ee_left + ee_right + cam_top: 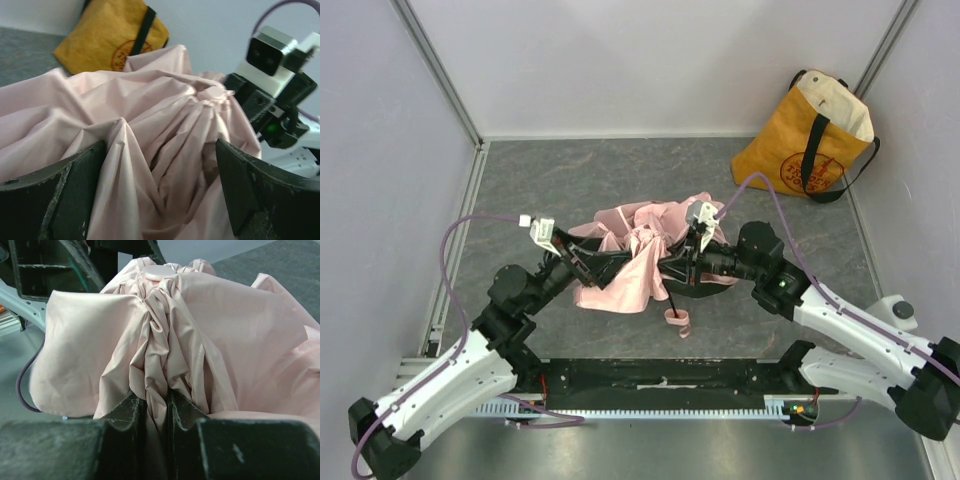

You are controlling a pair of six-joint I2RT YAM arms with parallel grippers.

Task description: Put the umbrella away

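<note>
The pale pink umbrella [630, 255] hangs crumpled above the middle of the table, its thin black shaft running down to the small pink handle with strap [677, 320]. My right gripper [156, 405] is shut on a bunched fold of the umbrella's fabric [165, 340] just below the round top cap [159, 273]. My left gripper [160, 185] is open, its two fingers [65, 190] standing wide on either side of a mound of the pink fabric [150, 125]. In the top view the left gripper [582, 266] meets the canopy from the left and the right gripper [682, 262] from the right.
A yellow tote bag [810, 140] with black handles stands at the back right against the wall; it also shows in the left wrist view [110, 40]. Grey walls and metal rails enclose the table. A black strip [660, 375] runs along the near edge between the arm bases.
</note>
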